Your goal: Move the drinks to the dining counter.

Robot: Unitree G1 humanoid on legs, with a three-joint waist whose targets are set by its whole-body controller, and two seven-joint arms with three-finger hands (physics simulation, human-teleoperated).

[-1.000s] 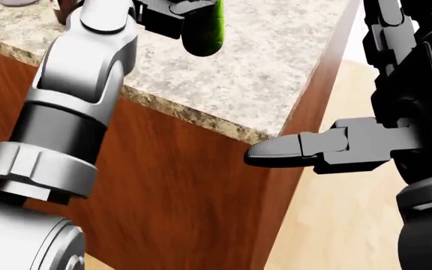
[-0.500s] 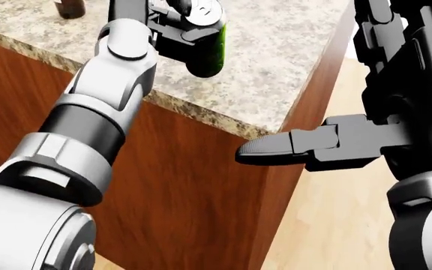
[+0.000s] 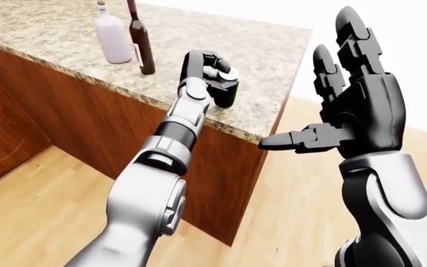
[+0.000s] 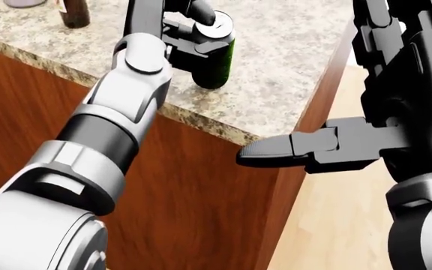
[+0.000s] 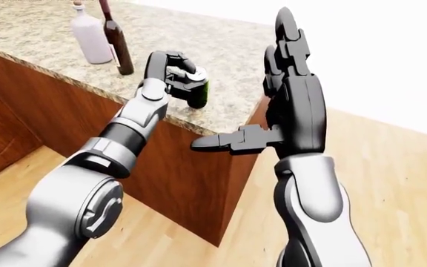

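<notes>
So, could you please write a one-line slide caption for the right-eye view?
Left robot hand holds a green can on the granite counter near two bottles; right robot hand open.

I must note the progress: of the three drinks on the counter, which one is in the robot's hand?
The green can, gripped by the left hand. The pale bottle and the dark bottle stand apart, untouched.

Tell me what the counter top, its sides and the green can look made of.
Counter top: speckled beige stone, granite-like, matte. Its sides: reddish-brown wood panels with faint grain, slight sheen. Green can in the left hand: probably metal, judging by its glossy body and silvery lid.
</notes>
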